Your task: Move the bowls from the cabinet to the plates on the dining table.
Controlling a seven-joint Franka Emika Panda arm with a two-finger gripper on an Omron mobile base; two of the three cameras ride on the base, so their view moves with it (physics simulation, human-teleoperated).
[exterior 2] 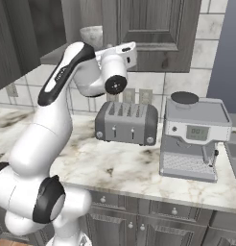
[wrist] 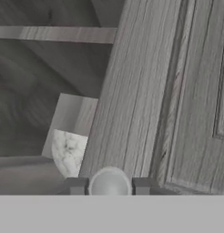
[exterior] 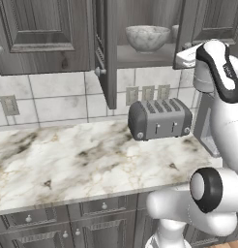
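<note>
The cabinet (exterior: 43, 29) hangs above the counter with its left door (exterior: 106, 53) swung open. One marbled bowl (exterior: 147, 37) stands on the inner shelf, and the rim of a second bowl (exterior: 174, 31) peeks out beside the right door (exterior: 188, 24). From the right base view a bowl (exterior 2: 92, 34) shows behind the arm. My gripper (wrist: 109, 185) is shut on the round knob (wrist: 109, 181) of the right door, one finger on each side. A patch of bowl (wrist: 68, 152) shows past the door's edge. The plates and the dining table are out of view.
A grey toaster (exterior: 159, 118) sits on the marble counter (exterior: 67, 160) under the cabinet, by the wall sockets. A coffee machine (exterior 2: 194, 137) stands to its right. Low grey drawers (exterior: 92, 227) run below the counter edge.
</note>
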